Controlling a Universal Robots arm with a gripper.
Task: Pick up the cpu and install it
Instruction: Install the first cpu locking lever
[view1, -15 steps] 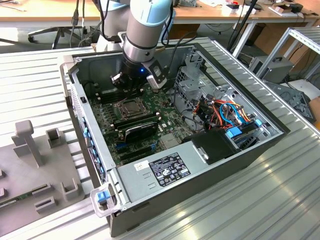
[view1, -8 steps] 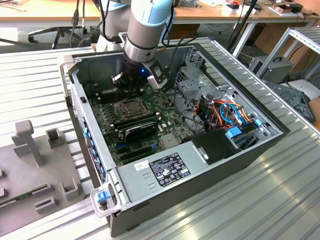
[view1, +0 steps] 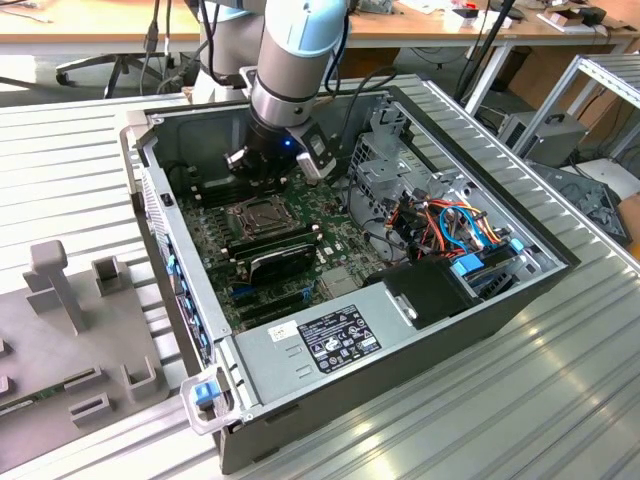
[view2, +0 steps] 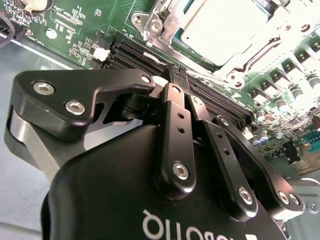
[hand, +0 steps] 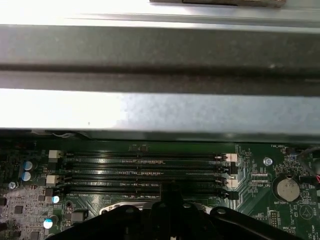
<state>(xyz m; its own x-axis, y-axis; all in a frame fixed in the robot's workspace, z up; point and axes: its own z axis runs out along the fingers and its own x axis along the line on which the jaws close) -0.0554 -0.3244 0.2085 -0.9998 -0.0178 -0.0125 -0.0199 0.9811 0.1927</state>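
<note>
The cpu (view2: 220, 27), a flat square chip with a pale silver top, lies in the socket on the green motherboard (view2: 100, 20), with the socket's metal frame (view2: 155, 25) around its edges. In the exterior view the cpu (view1: 262, 213) sits mid-board inside the open computer case. My gripper (view2: 179, 75) hovers just beside the socket, over the long black memory slots (hand: 145, 167). Its black fingers (view2: 172, 125) meet at the tips and hold nothing. The exterior view has the gripper (view1: 258, 180) low inside the case, at the far side of the socket.
The case's metal wall (hand: 160, 110) stands close behind the memory slots. A drive cage (view1: 400, 160), coloured cables (view1: 455, 225) and a silver-grey power supply (view1: 335, 335) fill the exterior view's right and near side. A grey fixture (view1: 70, 330) lies on the ribbed table.
</note>
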